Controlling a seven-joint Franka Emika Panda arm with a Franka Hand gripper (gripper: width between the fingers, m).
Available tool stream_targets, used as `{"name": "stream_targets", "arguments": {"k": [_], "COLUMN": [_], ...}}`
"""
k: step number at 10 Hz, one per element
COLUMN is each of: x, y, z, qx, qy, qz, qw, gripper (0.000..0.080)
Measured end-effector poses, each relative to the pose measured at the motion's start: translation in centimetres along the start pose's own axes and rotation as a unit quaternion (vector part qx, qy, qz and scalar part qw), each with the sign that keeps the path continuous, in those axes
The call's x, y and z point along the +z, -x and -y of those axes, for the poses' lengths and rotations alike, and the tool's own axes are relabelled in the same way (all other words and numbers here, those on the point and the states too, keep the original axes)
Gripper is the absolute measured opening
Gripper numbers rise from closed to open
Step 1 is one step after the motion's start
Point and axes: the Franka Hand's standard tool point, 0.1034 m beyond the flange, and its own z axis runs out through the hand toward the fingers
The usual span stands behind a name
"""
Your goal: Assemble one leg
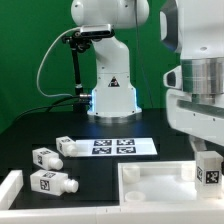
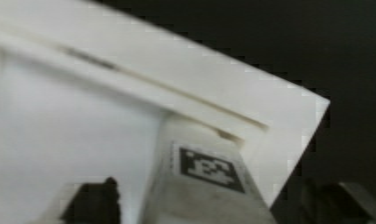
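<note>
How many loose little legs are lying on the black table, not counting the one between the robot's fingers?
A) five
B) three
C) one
B: three legs lie loose, one by another near the exterior view's left, a third by the marker board.

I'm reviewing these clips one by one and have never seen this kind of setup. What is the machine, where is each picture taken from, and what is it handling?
The white machine is a robot arm with a two-finger gripper. One picture comes from a camera off the arm, the other from a camera on its wrist. On the black table lie loose white legs with square tags, a flat marker board and a large white panel. The gripper has let go of one tagged leg in the panel's corner; the wrist view shows that leg between the dark fingers.
</note>
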Motion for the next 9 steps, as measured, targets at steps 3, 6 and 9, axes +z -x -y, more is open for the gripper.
{"name": "stream_targets", "arguments": {"k": [3,6,9], "x": [-0.1,0.07,0.13], "y": [0.26,0.1,0.24], "z": [-0.07,-0.31,-0.17], "qx": [-0.153,-0.248,-0.268], "qy": [0.006,0.009,0.011], "qz": [0.003,0.003,-0.002], "qw": [0.988,0.969,0.963], "gripper": [0.0644,0.0649,0.0424]}}
